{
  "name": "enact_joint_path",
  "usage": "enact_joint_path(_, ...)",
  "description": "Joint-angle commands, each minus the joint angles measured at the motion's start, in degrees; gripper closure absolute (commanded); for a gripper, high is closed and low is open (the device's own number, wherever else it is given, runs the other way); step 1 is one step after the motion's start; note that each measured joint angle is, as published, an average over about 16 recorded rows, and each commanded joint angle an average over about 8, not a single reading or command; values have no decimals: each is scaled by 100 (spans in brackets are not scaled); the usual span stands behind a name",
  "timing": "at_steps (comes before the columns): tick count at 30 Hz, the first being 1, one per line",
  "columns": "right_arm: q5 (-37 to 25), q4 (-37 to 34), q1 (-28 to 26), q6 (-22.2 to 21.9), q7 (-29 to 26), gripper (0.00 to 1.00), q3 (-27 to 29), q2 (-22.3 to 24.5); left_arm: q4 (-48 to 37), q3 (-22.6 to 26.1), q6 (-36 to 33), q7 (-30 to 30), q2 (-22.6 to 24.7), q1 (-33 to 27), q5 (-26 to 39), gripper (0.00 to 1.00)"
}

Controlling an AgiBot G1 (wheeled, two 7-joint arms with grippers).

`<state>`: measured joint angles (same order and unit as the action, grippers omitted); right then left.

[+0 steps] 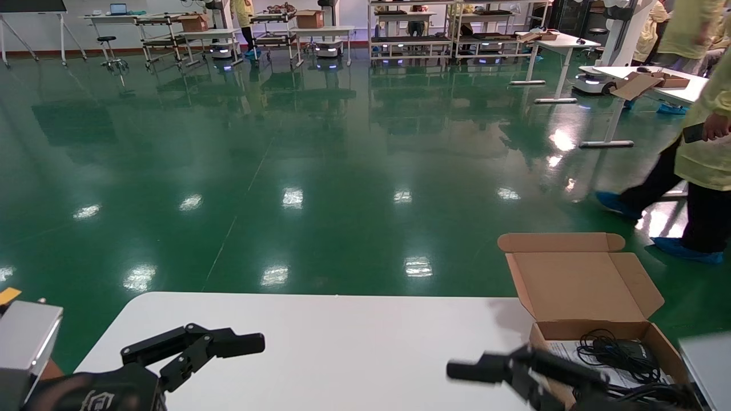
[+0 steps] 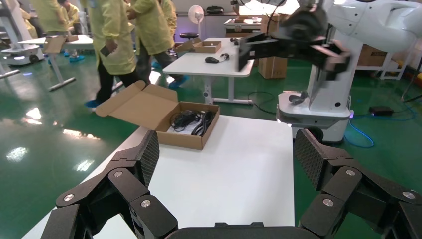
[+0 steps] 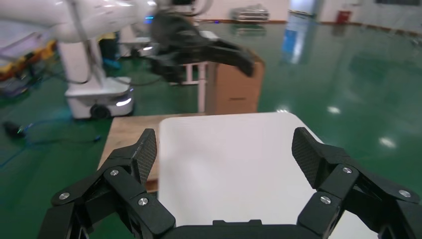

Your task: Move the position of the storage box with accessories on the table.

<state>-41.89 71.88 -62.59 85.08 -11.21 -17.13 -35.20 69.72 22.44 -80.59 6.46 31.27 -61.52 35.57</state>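
The storage box (image 1: 577,285) is brown cardboard and stands on the white table (image 1: 320,342) at its far right, with the lid open and leaning back. Coiled black cables (image 1: 614,348) lie inside on a white paper sheet (image 1: 562,349). The box also shows in the left wrist view (image 2: 186,140), holding the cables (image 2: 191,119). My right gripper (image 1: 485,374) is open and empty, high over the table just left of the box's front corner. My left gripper (image 1: 217,357) is open and empty over the table's left part. The box is out of the right wrist view.
A person in yellow (image 1: 705,154) walks on the green floor just beyond the box. The grey shapes at the left and right edges of the head view are parts of my own arms. A tall cardboard box (image 3: 234,84) stands past the table's left end.
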Motion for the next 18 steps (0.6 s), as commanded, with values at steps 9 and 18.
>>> enact_joint_path(9,8,331,205,130,75,0,222,40,-1,-1,1,0,0,1,-1,0)
enact_joint_path(18,8,230,145,87,56,0,153,28,-1,-1,1,0,0,1,-1,0)
